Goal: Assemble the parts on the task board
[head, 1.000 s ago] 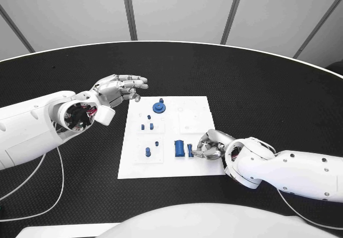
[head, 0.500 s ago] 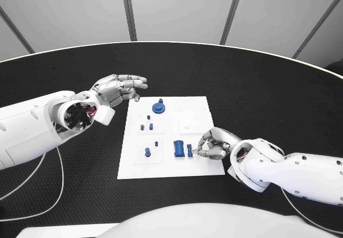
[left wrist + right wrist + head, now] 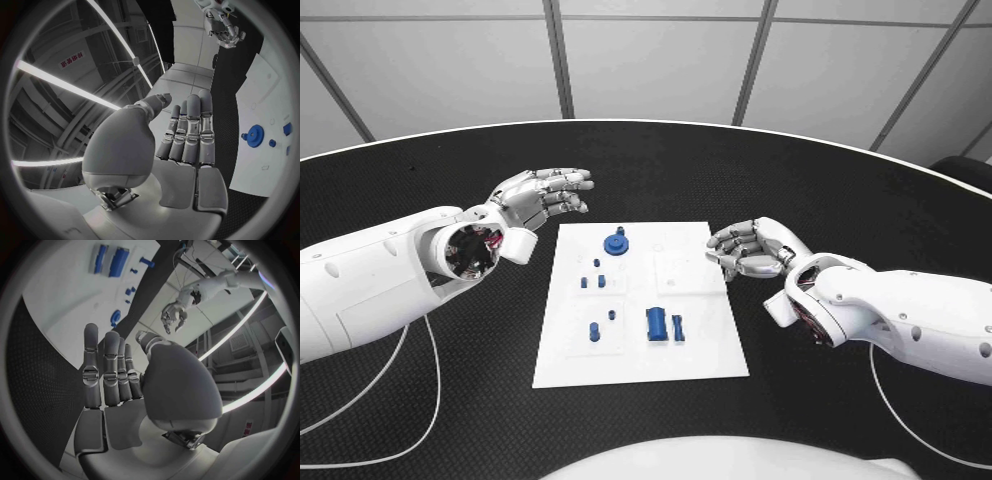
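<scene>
Both the left hand (image 3: 548, 195) and right hand (image 3: 750, 247) are held released beside the task board (image 3: 701, 355); the blue block (image 3: 656, 324), seemingly loose, should be approached squarely.

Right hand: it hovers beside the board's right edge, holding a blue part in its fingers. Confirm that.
Not quite. The right hand does hover beside the board's right edge, but it holds nothing. The right wrist view shows its fingers straight and apart, with no blue part in them.

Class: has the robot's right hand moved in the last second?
Yes. The right hand has left the blue parts at the task board's near end for its far right edge.
</scene>
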Action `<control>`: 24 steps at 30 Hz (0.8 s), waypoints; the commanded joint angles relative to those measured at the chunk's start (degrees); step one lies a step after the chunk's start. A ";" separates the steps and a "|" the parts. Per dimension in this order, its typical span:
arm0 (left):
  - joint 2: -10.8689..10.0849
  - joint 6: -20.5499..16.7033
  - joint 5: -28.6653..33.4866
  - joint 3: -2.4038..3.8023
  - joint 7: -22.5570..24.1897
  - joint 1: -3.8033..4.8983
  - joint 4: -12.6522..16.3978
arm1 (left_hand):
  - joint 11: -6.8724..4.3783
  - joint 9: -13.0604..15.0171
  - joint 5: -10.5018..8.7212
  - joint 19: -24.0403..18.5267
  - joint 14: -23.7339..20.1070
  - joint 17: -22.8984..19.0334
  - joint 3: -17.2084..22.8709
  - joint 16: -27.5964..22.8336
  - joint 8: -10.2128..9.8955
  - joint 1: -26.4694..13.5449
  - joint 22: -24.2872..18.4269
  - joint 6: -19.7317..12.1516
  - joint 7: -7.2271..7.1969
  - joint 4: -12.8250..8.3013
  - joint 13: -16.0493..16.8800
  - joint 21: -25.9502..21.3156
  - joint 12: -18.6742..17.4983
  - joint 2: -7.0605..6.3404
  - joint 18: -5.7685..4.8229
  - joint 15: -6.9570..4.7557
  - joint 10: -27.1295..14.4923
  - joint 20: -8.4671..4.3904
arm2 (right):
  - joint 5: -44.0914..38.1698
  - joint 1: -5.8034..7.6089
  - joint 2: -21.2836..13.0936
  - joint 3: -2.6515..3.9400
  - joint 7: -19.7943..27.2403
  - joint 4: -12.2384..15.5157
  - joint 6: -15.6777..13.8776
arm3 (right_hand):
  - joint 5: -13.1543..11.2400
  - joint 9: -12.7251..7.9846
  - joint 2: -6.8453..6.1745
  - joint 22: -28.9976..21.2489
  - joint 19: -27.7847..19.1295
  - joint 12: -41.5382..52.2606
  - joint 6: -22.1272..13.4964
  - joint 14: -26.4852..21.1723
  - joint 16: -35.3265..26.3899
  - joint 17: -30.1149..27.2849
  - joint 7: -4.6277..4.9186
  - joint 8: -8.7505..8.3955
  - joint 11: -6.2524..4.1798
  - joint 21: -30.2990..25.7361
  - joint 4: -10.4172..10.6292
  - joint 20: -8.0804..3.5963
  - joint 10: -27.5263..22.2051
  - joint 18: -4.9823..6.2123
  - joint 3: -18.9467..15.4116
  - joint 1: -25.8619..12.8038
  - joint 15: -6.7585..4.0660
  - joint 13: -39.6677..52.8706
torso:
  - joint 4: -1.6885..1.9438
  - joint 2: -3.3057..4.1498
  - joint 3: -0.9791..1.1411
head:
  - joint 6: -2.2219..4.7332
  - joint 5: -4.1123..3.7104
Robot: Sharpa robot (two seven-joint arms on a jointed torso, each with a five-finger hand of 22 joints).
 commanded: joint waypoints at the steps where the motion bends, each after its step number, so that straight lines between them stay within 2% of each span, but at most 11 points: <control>1: 1.22 -1.43 2.23 -0.01 1.24 -0.25 -1.87 | 0.71 0.27 -0.02 -3.04 -2.35 -4.22 0.19 -9.11 0.28 -0.42 -3.48 -0.96 0.00 1.02 -1.81 -5.92 -1.89 -0.58 0.42 1.26 0.37 1.47 | 13.40 1.94 2.21 0.24 6.03 -6.37 1.04 | -0.96 -2.54 0.20 -6.98 -1.77 -6.90 0.60 -3.04 -9.16 -4.61 0.62 -1.99 0.87 -7.01 -0.27 1.03 0.94 1.08 1.69 1.28 1.87 -9.88 | -0.56 -1.16 -0.49 | 1.42 0.27; 2: 1.50 -1.87 2.83 -0.01 1.62 -0.31 -2.30 | 1.03 0.03 -0.12 -3.64 -2.73 -5.87 0.20 -13.45 -0.01 -0.31 -5.63 -1.68 0.13 1.49 -2.90 -9.21 -3.15 -0.85 0.51 1.93 0.66 2.34 | 14.58 2.23 2.81 0.40 6.86 -7.67 1.36 | -1.14 -3.21 -0.05 -8.41 -2.89 -9.34 0.40 -6.17 -12.79 -6.33 0.78 -2.72 1.65 -8.58 -0.11 2.10 -0.42 0.18 1.99 1.05 2.53 -12.55 | -0.65 -1.26 -0.50 | 1.97 0.48; 5: 2.64 -3.40 4.78 -0.01 2.80 -0.48 -3.92 | 1.95 -0.75 -0.15 -7.91 -6.64 -8.03 0.39 -20.10 -0.96 -0.66 -9.74 -3.30 -0.30 2.56 -4.42 -16.08 -5.38 -1.06 -0.55 3.67 0.25 4.39 | 17.27 2.89 4.94 0.96 9.20 -11.80 2.36 | -2.22 -5.55 0.20 -14.68 -4.92 -13.83 0.69 -6.25 -19.71 -10.62 1.41 -4.87 2.25 -13.95 -0.67 3.66 1.53 1.01 2.42 0.88 3.97 -20.98 | -0.87 -1.47 -0.52 | 3.36 0.83; 8: 4.20 -5.34 6.46 -0.01 3.86 -0.62 -5.93 | 3.75 -3.44 -0.17 -6.88 -6.62 -10.57 -1.75 -30.47 -2.42 0.24 -18.98 -4.82 -0.88 4.14 -5.86 -28.53 -10.92 -1.00 0.62 5.49 -0.85 7.45 | 19.64 3.27 7.30 1.39 11.26 -15.93 3.33 | -2.80 -7.30 0.59 -20.12 -6.20 -16.64 0.59 -8.08 -24.41 -13.52 1.23 -6.29 3.24 -15.93 -0.61 5.09 1.25 0.74 2.09 0.24 4.97 -26.15 | -0.98 -1.76 -0.58 | 4.95 1.23; 17: 7.59 -8.80 7.99 0.00 5.37 -1.01 -10.03 | 4.69 -5.17 -0.14 -7.13 -8.75 -12.35 -4.34 -36.00 -3.80 0.53 -23.01 -5.46 -0.47 5.21 -5.86 -33.99 -13.91 -0.31 -0.58 6.73 -2.72 7.55 | 21.75 3.58 11.49 1.95 14.06 -21.85 4.89 | -3.55 -11.77 1.86 -33.74 -11.59 -18.23 0.71 -9.33 -32.10 -20.67 1.58 -9.30 4.86 -15.91 -1.48 7.65 0.15 0.79 0.05 -0.38 6.90 -37.14 | -0.97 -2.34 -0.67 | 7.55 2.16; 18: 7.06 -8.44 7.88 -0.01 5.24 -0.96 -9.53 | -7.67 -21.29 -18.38 -51.27 -52.63 -20.47 -28.41 -52.40 -18.43 -22.82 -30.69 -48.01 -11.34 -3.04 -9.53 -42.47 -19.62 9.92 -9.69 -4.12 -55.89 -9.08 | 21.62 3.55 10.73 1.88 13.77 -21.12 4.68 | -15.18 -37.50 12.42 -47.24 -67.60 -21.93 -49.87 -27.10 -40.41 -42.69 -8.32 -15.40 -4.10 -19.42 -16.20 -5.94 -18.44 -9.82 -22.68 -24.18 0.05 -44.79 | -0.99 -2.01 -0.64 | 6.54 1.92; 19: 7.04 -8.56 7.83 0.01 5.28 -0.98 -9.46 | -7.67 -21.29 -18.38 -51.27 -52.63 -20.47 -28.41 -52.40 -18.43 -23.66 -30.69 -48.01 -11.34 -3.04 -9.53 -42.47 -19.62 9.92 -9.69 -4.12 -55.89 -9.08 | 21.69 3.52 10.72 1.91 13.81 -21.00 4.57 | -15.18 -37.50 12.42 -47.24 -67.60 -21.93 -49.87 -27.73 -40.41 -42.69 -8.32 -15.40 -4.10 -19.42 -16.20 -5.94 -19.17 -9.82 -22.68 -25.03 0.05 -44.79 | -0.97 -2.01 -0.60 | 6.60 1.93; 20: 7.00 -8.79 7.74 0.03 5.35 -1.04 -9.30 | -7.67 -21.29 -18.38 -51.27 -52.63 -20.47 -28.41 -52.40 -18.43 -24.83 -30.69 -48.01 -11.34 -3.04 -9.53 -42.47 -19.62 9.92 -9.69 -4.12 -55.89 -9.08 | 21.84 3.46 10.71 1.96 13.88 -20.76 4.35 | -15.18 -37.50 12.42 -47.24 -67.60 -21.93 -49.87 -68.18 -40.41 -42.69 -8.32 -15.40 -4.10 -19.42 -16.20 -5.94 -20.11 -9.82 -22.68 -26.17 0.05 -44.79 | -0.94 -2.00 -0.51 | 6.72 1.97; 21: 6.94 -9.16 7.60 0.07 5.47 -1.12 -9.06 | -7.67 -21.29 -18.38 -51.27 -52.63 -20.47 -28.41 -52.40 -18.43 -26.74 -30.69 -48.01 -11.34 -3.04 -9.53 -42.47 -19.62 9.92 -9.69 -4.12 -55.89 -9.08 | 22.07 3.35 10.69 2.03 14.00 -20.37 3.99 | -15.18 -37.50 12.42 -47.24 -67.60 -21.93 -49.87 -68.18 -40.41 -42.69 -8.32 -15.40 -4.10 -19.42 -16.20 -5.94 -21.49 -9.82 -22.68 -27.97 0.05 -44.79 | -0.88 -1.98 -0.36 | 6.92 2.02; 22: 6.86 -9.69 7.39 0.12 5.64 -1.24 -8.71 | -7.67 -21.29 -18.38 -51.27 -52.63 -20.47 -28.41 -52.40 -18.43 -28.99 -30.69 -48.01 -11.34 -3.04 -9.53 -42.47 -19.62 9.92 -9.69 -4.12 -55.89 -9.08 | 22.38 3.21 10.67 2.14 14.16 -19.87 3.52 | -15.18 -37.50 12.42 -47.24 -67.60 -21.93 -49.87 -68.18 -40.41 -42.69 -8.32 -15.40 -4.10 -19.42 -16.20 -5.94 -61.80 -9.82 -22.68 -30.39 0.05 -44.79 | -0.81 -1.97 -0.17 | 7.17 2.09; 24: 6.58 -11.38 6.73 0.29 6.17 -1.62 -7.60 | -7.67 -21.29 -18.38 -51.27 -52.63 -20.47 -28.41 -52.40 -18.43 -33.37 -30.69 -48.01 -11.34 -3.04 -9.53 -42.47 -19.62 9.92 -9.69 -4.12 -55.89 -9.08 | 23.42 2.75 10.58 2.48 14.67 -18.18 1.96 | -15.18 -37.50 12.42 -47.24 -67.60 -21.93 -49.87 -68.18 -40.41 -42.69 -8.32 -15.40 -4.10 -19.42 -16.20 -5.94 -61.80 -9.82 -22.68 -34.74 0.05 -44.79 | -0.56 -1.90 0.47 | 8.01 2.31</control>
